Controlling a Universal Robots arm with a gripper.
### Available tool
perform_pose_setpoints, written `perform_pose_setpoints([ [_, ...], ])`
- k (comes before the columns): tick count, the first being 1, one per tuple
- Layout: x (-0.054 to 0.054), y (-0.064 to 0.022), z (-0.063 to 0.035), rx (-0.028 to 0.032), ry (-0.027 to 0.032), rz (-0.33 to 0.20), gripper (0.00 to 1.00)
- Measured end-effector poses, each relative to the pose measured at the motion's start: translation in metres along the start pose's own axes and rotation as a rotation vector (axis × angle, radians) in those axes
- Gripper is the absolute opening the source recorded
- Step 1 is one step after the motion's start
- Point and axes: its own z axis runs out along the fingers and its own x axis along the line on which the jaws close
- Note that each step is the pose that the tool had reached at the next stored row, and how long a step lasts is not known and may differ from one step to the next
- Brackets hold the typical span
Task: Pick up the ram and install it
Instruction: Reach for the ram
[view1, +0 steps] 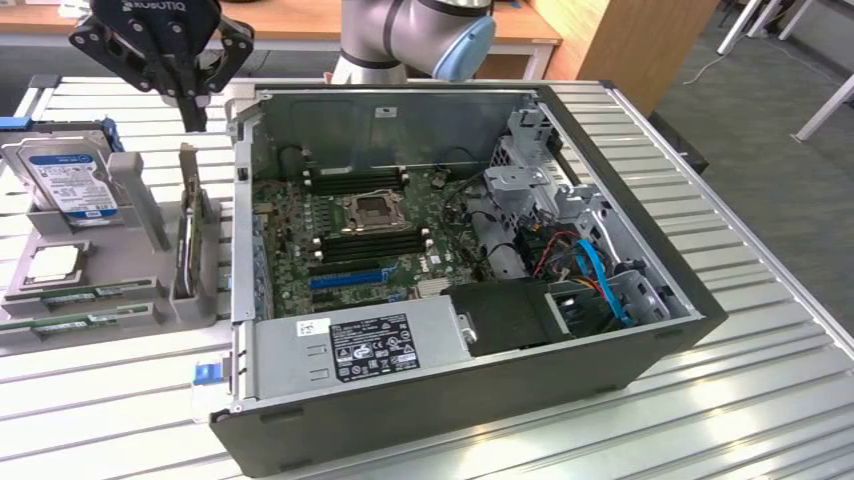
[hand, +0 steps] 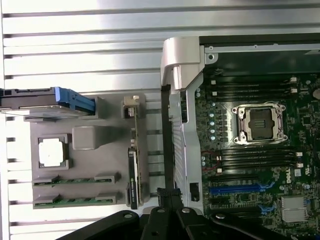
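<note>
Two ram sticks (view1: 96, 292) (hand: 75, 179) lie side by side, the second (view1: 64, 324) (hand: 75, 200) nearer the table's front, in slots of a grey holder (view1: 131, 262) (hand: 100, 160) at the exterior view's left. My gripper (view1: 195, 122) (hand: 168, 196) hangs shut above the holder's far end, just outside the computer case's far left corner, well apart from both sticks. I see nothing between its fingers. The motherboard's black memory slots (view1: 374, 240) (hand: 257, 157) flank the CPU socket (view1: 370, 210) (hand: 261, 122) inside the open case.
The holder also carries a hard drive (view1: 67, 180) (hand: 45, 102), a CPU chip (view1: 54, 262) (hand: 52, 151) and an upright expansion card (view1: 187, 240) (hand: 132, 170). The case wall (view1: 242, 200) (hand: 182, 140) stands between holder and motherboard. A blue slot (view1: 350, 278) (hand: 237, 189) lies near the power supply (view1: 360, 345).
</note>
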Motion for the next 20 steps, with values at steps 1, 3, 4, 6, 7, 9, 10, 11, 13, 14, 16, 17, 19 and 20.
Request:
perform_pose_setpoints([
  [1,0.002,-0.0001,0.0,0.0001,0.0001,0.0,0.1],
  [3,0.005,-0.0003,0.0,0.0001,0.0004,0.0,0.1],
  [4,0.006,-0.0005,0.0,0.0001,0.0006,0.0,0.1],
  [6,0.009,-0.0007,0.0,0.0001,0.0008,0.0,0.1],
  [7,0.011,-0.0008,0.0,0.0001,0.001,0.0,0.1],
  [9,0.014,-0.0011,0.0,0.0001,0.0013,0.0,0.1],
  [10,0.016,-0.0012,0.0,0.0001,0.0014,0.0,0.1],
  [11,0.017,-0.0013,0.0,0.0001,0.0015,0.0,0.1],
  [13,0.02,-0.0015,0.0,0.0002,0.0019,0.0,0.1],
  [14,0.022,-0.0016,0.0,0.0002,0.0021,0.0,0.1],
  [16,0.025,-0.0019,0.0,0.0002,0.0024,0.0,0.1],
  [17,0.026,-0.002,0.0,0.0002,0.0025,0.0,0.1],
  [19,0.029,-0.0022,0.0,0.0003,0.003,0.0,0.1],
  [20,0.031,-0.0023,0.0,0.0003,0.0031,0.0,0.1],
])
